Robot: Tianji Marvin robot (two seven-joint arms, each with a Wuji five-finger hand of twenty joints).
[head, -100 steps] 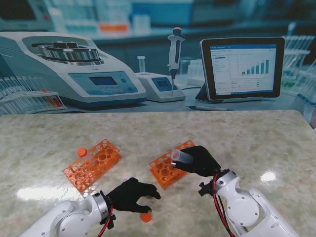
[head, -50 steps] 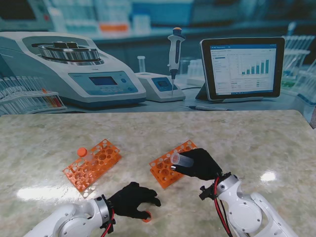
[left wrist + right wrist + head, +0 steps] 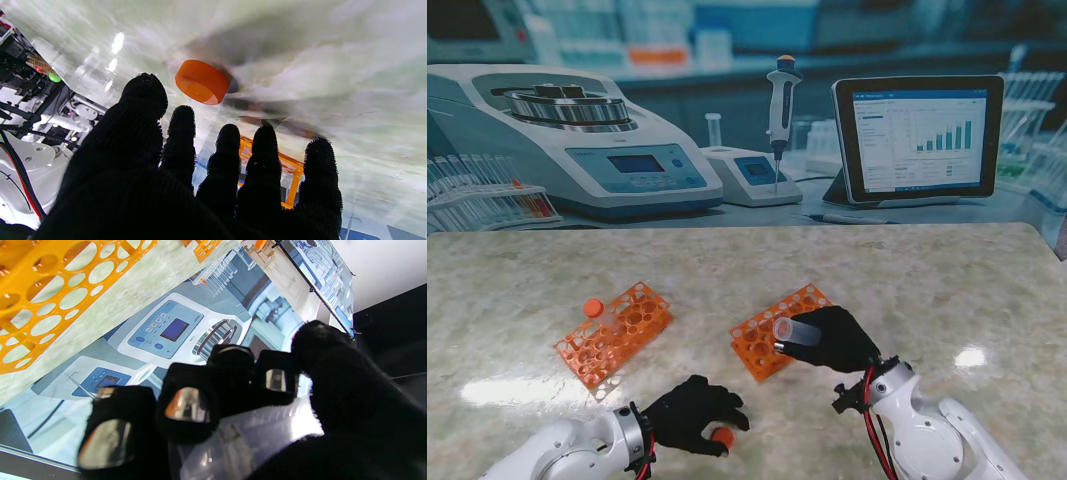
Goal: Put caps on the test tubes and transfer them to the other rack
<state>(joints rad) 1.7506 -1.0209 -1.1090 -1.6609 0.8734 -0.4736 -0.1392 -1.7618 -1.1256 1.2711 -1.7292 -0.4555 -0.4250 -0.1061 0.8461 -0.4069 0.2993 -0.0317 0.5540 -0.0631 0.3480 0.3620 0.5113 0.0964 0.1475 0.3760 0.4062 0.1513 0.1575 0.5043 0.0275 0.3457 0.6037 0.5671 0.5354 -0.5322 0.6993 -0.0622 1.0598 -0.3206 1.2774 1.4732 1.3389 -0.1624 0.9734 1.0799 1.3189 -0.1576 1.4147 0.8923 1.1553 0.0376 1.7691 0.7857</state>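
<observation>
Clear uncapped test tube [image 3: 794, 328], tilted, in right robot hand [image 3: 835, 338]

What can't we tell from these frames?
- Whether the left robot hand grips the orange cap: stand view, cap shows between thumb and fingers; wrist view shows the cap beyond the fingertips.
- Bottom of the test tube: buried in the right robot hand.
- Contents of the left rack: too small.

left hand [image 3: 695, 412] drawing back toward near table edge, fingers open near orange cap [image 3: 722, 437] | right hand [image 3: 835, 338] easing nearer with test tube [image 3: 795, 331], tube levelling over right rack's [image 3: 765, 340] near end
</observation>
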